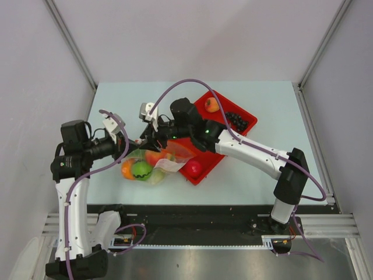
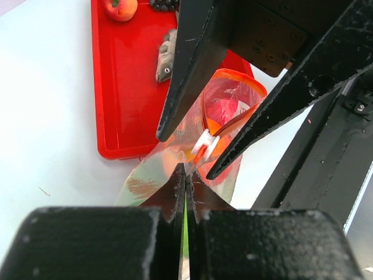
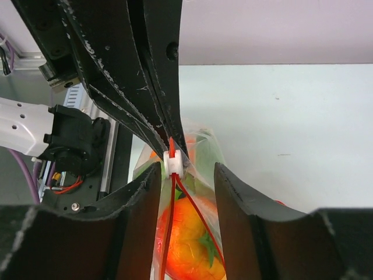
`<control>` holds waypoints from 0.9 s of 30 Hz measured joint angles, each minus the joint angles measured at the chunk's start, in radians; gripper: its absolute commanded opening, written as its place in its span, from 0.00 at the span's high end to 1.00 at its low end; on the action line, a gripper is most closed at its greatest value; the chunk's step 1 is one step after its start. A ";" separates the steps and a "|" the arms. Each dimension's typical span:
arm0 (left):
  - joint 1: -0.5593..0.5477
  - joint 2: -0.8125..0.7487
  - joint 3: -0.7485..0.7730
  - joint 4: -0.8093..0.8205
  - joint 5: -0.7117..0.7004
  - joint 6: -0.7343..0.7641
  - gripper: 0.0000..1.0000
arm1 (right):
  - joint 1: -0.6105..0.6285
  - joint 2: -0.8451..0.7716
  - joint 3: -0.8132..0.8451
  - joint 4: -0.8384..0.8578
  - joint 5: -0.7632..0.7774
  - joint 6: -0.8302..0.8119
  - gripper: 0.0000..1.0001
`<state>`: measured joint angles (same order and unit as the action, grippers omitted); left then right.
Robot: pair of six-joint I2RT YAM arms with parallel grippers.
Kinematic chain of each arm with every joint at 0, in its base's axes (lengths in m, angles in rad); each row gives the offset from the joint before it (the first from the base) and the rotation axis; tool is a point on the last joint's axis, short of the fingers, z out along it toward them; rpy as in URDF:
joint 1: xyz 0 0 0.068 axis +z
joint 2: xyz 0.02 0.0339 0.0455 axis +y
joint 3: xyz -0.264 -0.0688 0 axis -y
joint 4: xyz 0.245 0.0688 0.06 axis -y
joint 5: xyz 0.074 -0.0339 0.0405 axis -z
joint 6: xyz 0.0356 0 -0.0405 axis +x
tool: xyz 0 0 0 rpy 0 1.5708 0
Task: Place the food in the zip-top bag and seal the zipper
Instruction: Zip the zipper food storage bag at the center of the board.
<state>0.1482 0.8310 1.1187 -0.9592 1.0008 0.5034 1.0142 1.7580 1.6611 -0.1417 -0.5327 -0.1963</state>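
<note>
The clear zip-top bag lies between the arms and holds an orange, a green melon and other food. My left gripper is shut on the end of the orange-red zipper strip. My right gripper is open, its fingers either side of the white slider, which sits close to its left finger. The slider also shows in the left wrist view. The mouth of the bag beyond the slider gapes open. A peach, dark grapes, a tomato and a grey fish lie in the tray.
The red tray stands right of the bag, under my right arm. The pale table ends at a black rail at the near edge.
</note>
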 measured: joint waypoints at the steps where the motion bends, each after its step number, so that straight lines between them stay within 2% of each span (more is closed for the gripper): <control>1: 0.000 0.000 0.000 0.001 0.000 -0.003 1.00 | -0.001 0.000 0.000 0.001 -0.003 0.000 0.57; 3: 0.000 0.001 0.000 0.001 0.000 -0.007 1.00 | -0.001 0.000 0.000 0.003 -0.009 -0.002 0.61; 6: 0.000 0.004 0.000 0.003 0.000 -0.007 1.00 | -0.001 0.000 0.000 0.006 -0.017 -0.004 0.58; 10: 0.000 0.006 0.000 0.005 0.000 -0.007 1.00 | -0.001 0.000 0.000 0.013 -0.018 -0.002 0.64; 13: 0.000 0.006 0.000 0.005 0.000 -0.007 1.00 | -0.001 0.000 0.000 0.024 -0.019 0.001 0.59; 14: 0.000 0.006 0.000 0.005 0.000 -0.007 1.00 | -0.001 0.000 0.000 0.027 -0.020 0.002 0.61; 17: 0.000 0.006 0.000 0.005 0.000 -0.007 1.00 | -0.002 0.000 0.000 0.037 -0.025 0.002 0.77; 18: 0.000 0.006 0.000 0.005 0.000 -0.007 1.00 | -0.002 0.000 -0.001 0.040 -0.026 0.002 0.90; 21: 0.000 0.006 0.000 0.010 -0.004 -0.008 1.00 | -0.002 -0.001 -0.003 0.044 -0.035 0.000 1.00; 27: 0.000 0.006 0.000 0.015 -0.003 -0.049 1.00 | -0.010 -0.013 -0.026 0.059 -0.040 -0.008 1.00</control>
<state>0.1482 0.8375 1.1183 -0.9440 0.9977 0.4545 1.0046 1.7454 1.6348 -0.0830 -0.5732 -0.2043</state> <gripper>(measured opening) 0.003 0.058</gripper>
